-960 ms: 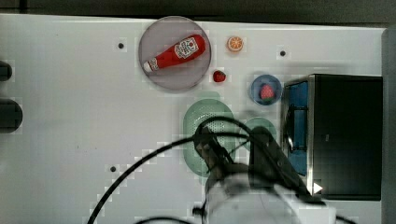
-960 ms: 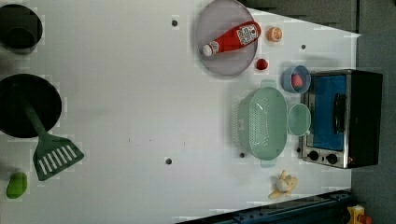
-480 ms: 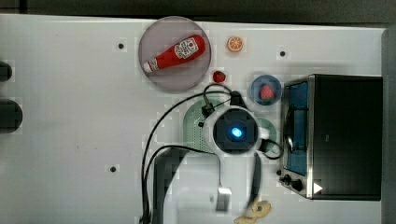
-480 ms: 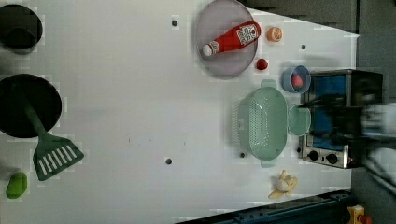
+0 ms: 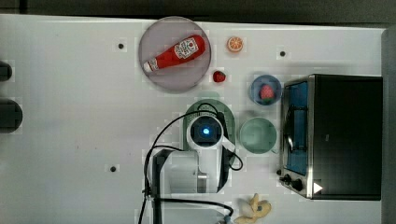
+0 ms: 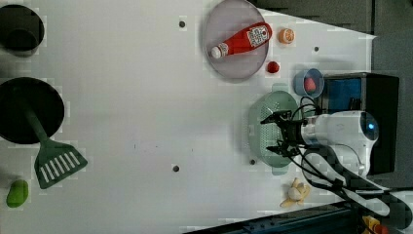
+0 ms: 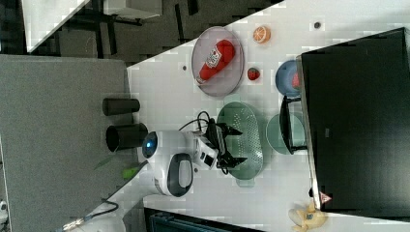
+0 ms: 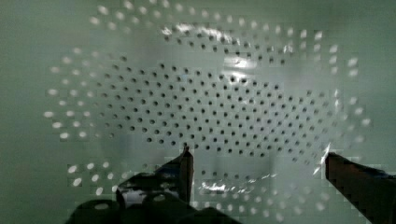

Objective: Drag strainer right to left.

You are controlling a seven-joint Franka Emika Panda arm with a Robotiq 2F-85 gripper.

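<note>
The strainer (image 6: pixel 260 117) is a pale green oval colander dotted with holes, standing on the white table beside the toaster oven. In the top view the arm's wrist covers most of the strainer (image 5: pixel 219 103). My gripper (image 6: pixel 275 133) hangs open just over the strainer's bowl, its two fingers spread along the bowl's length with nothing between them. The right view shows the same open gripper (image 7: pixel 237 145) above the strainer (image 7: pixel 249 125). In the wrist view the holed floor of the strainer (image 8: pixel 224 107) lies close below the gripper (image 8: pixel 257 161), and I cannot tell whether the fingertips touch it.
A plain green bowl (image 5: pixel 258 135) sits between the strainer and the toaster oven (image 5: pixel 336 135). A grey plate (image 5: pixel 159 79) with a ketchup bottle, a strawberry (image 5: pixel 218 76) and a blue bowl (image 5: pixel 265 88) lie nearby. White table (image 5: pixel 84 116) spreads toward the top view's left.
The arm has come down from high above and now stands over the strainer with its fingers above the bowl. The strainer has not moved.
</note>
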